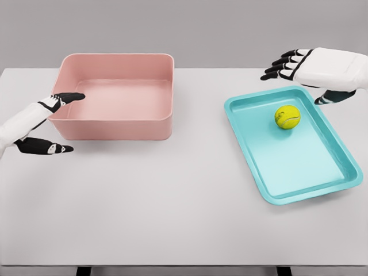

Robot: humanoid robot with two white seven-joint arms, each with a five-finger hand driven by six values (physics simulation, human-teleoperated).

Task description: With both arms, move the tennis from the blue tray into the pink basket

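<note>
Head view only. Seems to be the reach toward the tennis ball (287, 117), not yet the grasp. Best done by lowering the right hand (299, 72) from its place above the far rim of the blue tray (276, 184) straight down over the ball, fingers kept spread until they bracket it, then closing evenly so the ball cannot roll away across the tray's smooth floor. Worth avoiding any knock against the tray's raised rim, which could slide the tray on the worktop (172, 201).

Right hand: released, fingers extended and pointing away from the tray toward the pink basket (115, 123), thumb hanging near the tray's far right corner; holding nothing, touching nothing visible.

Left hand (49, 123): open too, upper fingers lying against or just over the basket's outer rim on the side farthest from the tray, contact uncertain; thumb low, near the worktop, grasping nothing.

Tennis ball: resting inside the tray, in its far half, well apart from the basket.
</note>
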